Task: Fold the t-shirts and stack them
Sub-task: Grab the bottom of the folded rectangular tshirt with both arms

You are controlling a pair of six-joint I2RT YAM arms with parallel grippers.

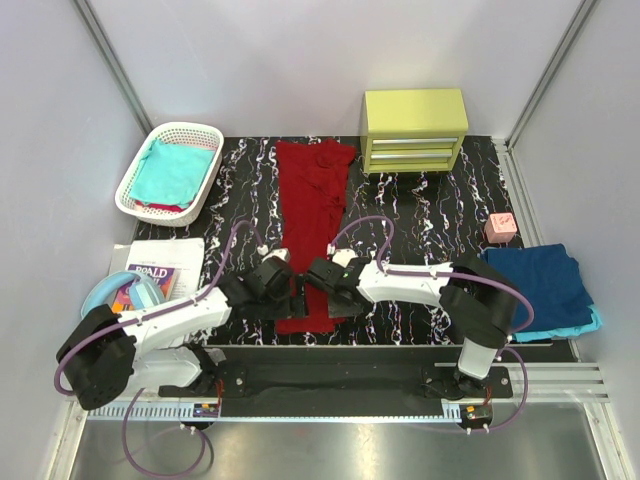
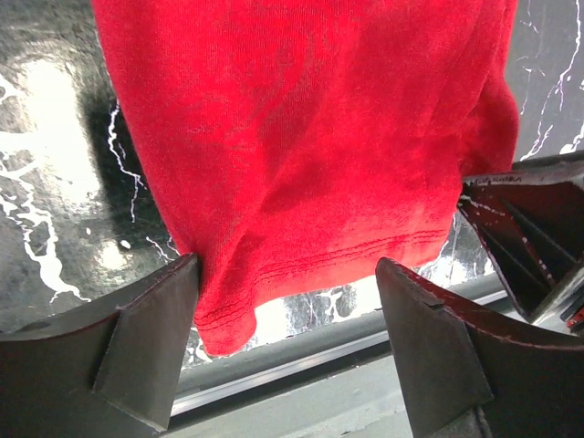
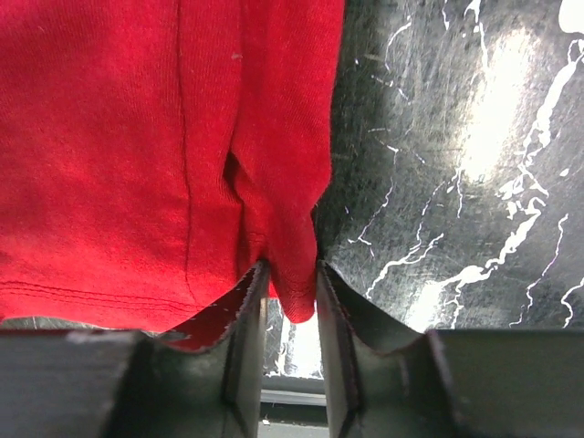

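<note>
The dark red t-shirt [image 1: 312,200] lies folded into a long narrow strip on the black marbled mat [image 1: 420,220], running from far to near. Both grippers are at its near end. My left gripper [image 1: 290,298] is open; in the left wrist view [image 2: 287,274] the shirt's hem [image 2: 301,182] hangs between the wide-apart jaws and touches the left finger [image 2: 137,347]. My right gripper [image 1: 325,290] is shut on a fold at the shirt's near right corner [image 3: 292,228]. A teal shirt [image 1: 172,170] lies in the basket. A navy shirt [image 1: 545,280] lies on a light blue one [image 1: 585,326] at the right.
A white lattice basket [image 1: 135,205] stands at the far left. A yellow-green drawer unit [image 1: 415,128] stands at the back. A small pink block [image 1: 500,227] is on the mat's right edge. A book [image 1: 150,280] and a blue ring [image 1: 100,296] lie at the near left.
</note>
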